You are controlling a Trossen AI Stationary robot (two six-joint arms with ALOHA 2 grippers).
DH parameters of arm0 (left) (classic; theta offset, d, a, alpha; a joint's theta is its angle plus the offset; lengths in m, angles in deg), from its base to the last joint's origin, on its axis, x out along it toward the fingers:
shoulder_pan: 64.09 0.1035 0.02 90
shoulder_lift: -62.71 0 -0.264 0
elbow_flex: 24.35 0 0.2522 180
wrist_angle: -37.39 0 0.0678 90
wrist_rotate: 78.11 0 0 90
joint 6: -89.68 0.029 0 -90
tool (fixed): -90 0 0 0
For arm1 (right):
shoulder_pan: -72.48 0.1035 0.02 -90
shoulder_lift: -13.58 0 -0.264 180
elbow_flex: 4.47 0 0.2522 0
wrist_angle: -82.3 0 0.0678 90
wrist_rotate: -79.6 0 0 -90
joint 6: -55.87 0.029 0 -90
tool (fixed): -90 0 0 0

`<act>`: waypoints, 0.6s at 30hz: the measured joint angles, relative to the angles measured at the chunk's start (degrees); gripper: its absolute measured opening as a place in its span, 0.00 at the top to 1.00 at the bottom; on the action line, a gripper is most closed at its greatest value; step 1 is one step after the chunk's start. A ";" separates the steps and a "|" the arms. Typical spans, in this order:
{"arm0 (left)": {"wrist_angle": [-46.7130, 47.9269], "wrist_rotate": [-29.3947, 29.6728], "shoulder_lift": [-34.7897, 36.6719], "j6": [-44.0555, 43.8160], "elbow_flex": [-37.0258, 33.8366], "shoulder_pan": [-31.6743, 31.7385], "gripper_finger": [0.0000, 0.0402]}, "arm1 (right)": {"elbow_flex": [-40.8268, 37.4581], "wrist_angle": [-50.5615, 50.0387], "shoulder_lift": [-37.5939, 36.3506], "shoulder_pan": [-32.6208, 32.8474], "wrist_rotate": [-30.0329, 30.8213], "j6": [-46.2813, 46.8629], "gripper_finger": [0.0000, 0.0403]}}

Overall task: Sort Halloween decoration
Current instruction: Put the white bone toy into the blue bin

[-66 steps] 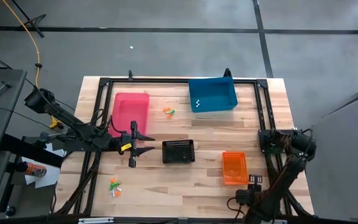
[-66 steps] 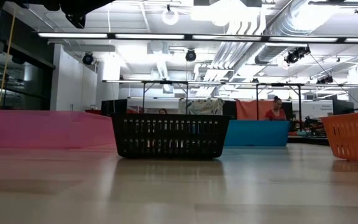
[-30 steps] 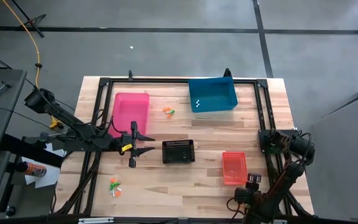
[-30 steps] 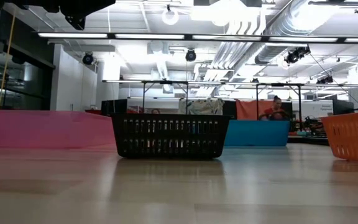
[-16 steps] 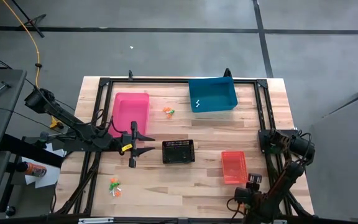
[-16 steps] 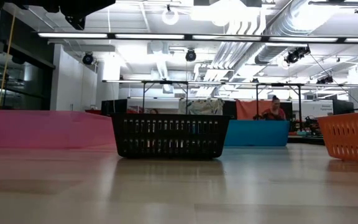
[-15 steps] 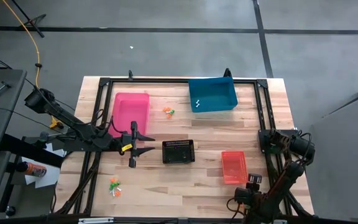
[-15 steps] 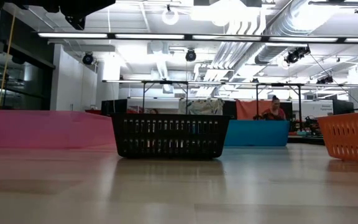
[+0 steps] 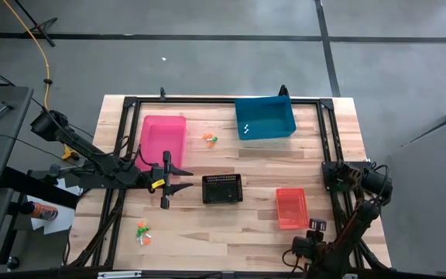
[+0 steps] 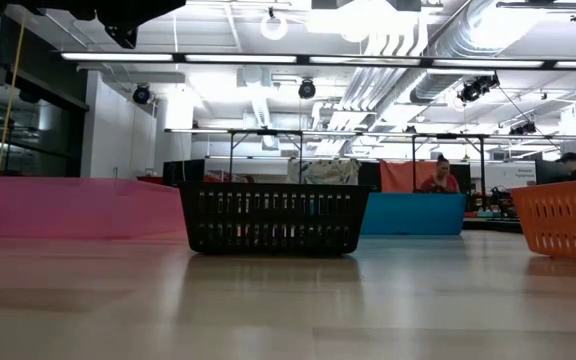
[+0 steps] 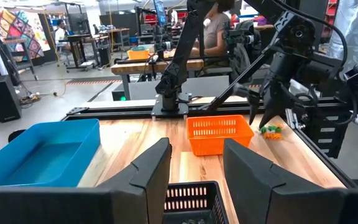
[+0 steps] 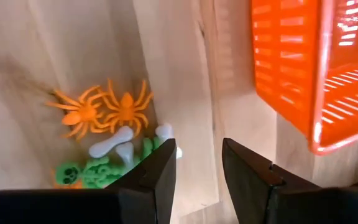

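The right gripper (image 12: 197, 149) is hanging low over a small heap of trinkets (image 12: 114, 140) just beside the orange bin (image 12: 291, 68). Its fingers are spread and grasping nothing, which looks like lining up for a pick. The heap is lying at the table's (image 9: 238, 229) near right edge, so that arm is the one placed to reach it.

The left gripper (image 11: 196, 149) is waiting above the table just beside the black bin (image 9: 222, 188), fingers likewise apart and empty, pointing across toward the right arm.

Four bins are standing well apart, likely one per sort class:
- pink bin (image 9: 163, 139)
- blue bin (image 9: 265, 118)
- black bin
- orange bin

Trinkets are sitting in three loose heaps:
- one between the pink and blue bins (image 9: 210, 139)
- one near the front left corner (image 9: 142, 231)
- the one under the right gripper

In that last heap two orange spiders (image 12: 104, 111) are showing side by side, touching, with at least two white bones (image 12: 110, 144) and some green pieces next to them – the green ones are too tangled to count. Two white bits (image 9: 246, 129) are already lying in the blue bin, so sorting seems begun, with most trinkets not yet binned.
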 joint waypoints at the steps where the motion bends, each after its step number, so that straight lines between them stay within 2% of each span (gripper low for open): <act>1: 0.00 0.00 0.00 0.00 0.00 0.00 0.67 | -0.12 0.45 0.00 0.00 0.02 0.00 0.69; 18: 0.24 0.00 0.00 -0.02 0.02 0.00 0.67 | -0.42 3.03 0.46 0.26 0.63 1.97 0.69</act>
